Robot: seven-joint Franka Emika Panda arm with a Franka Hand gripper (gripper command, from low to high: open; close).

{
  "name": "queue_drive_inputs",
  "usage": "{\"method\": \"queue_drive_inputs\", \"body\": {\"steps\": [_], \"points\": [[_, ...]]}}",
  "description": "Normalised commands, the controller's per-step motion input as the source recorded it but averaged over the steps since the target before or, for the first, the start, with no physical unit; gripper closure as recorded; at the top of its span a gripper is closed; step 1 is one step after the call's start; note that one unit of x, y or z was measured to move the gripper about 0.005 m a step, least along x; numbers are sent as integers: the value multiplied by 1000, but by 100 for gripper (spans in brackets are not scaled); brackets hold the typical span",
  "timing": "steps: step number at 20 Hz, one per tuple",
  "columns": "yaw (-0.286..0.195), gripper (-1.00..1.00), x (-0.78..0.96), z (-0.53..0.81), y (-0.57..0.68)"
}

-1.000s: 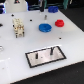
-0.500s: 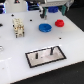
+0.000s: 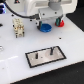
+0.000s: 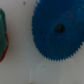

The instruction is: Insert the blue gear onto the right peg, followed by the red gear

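The blue gear [image 4: 58,30], a flat toothed plastic disc with a dark centre hole, lies on the white surface [image 3: 15,50] just beside the smaller red gear [image 3: 61,22]. The end effector [image 3: 47,19] hangs over the blue gear, partly hiding it; its opening cannot be told. Nearer the camera than the blue gear sits the black-framed pale plate [image 3: 45,56] with the right peg [image 3: 51,50] upright.

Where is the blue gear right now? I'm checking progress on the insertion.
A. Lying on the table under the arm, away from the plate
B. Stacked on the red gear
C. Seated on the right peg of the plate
A: the blue gear lies on the table, apart from the black-framed plate, whose right peg is bare.
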Motion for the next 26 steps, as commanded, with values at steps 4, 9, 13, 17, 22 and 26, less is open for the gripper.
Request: {"method": "queue_drive_inputs", "body": {"steps": [4, 9, 13, 17, 22, 26], "points": [[0, 100, -283, -445, -112], [0, 100, -156, -82, 4], [0, 100, -180, 0, -47], [0, 100, -61, -4, 3], [0, 100, 59, 366, 18], [0, 100, 307, 571, 17]]}}
